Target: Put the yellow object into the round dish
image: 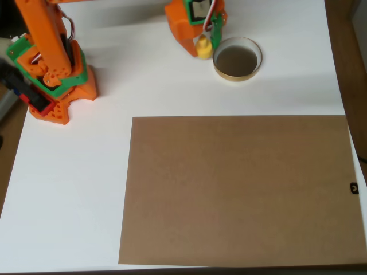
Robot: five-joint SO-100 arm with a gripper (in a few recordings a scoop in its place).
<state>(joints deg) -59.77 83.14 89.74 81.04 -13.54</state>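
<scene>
In the overhead view the yellow object (203, 48) was a small, smooth plastic piece with a rounded body, sitting between the gripper's (208, 41) orange side and its green finger (217, 31), whose jaws pinched it from either side. Seen from above it looked foreshortened, so which way its long axis ran could not be told; its knob was not clear. It hung near the top edge of the white tabletop (80, 172), just left of the dish (237, 58) and not inside it. The dish was shallow and round, with a thin pale tan rim and a dull brownish inside. The arm (49, 57) was blocky orange plastic with green parts, its base standing at the upper left. A large flat rectangular brown sheet (238, 189) with a matte surface like cardboard covered the lower right of the tabletop.
</scene>
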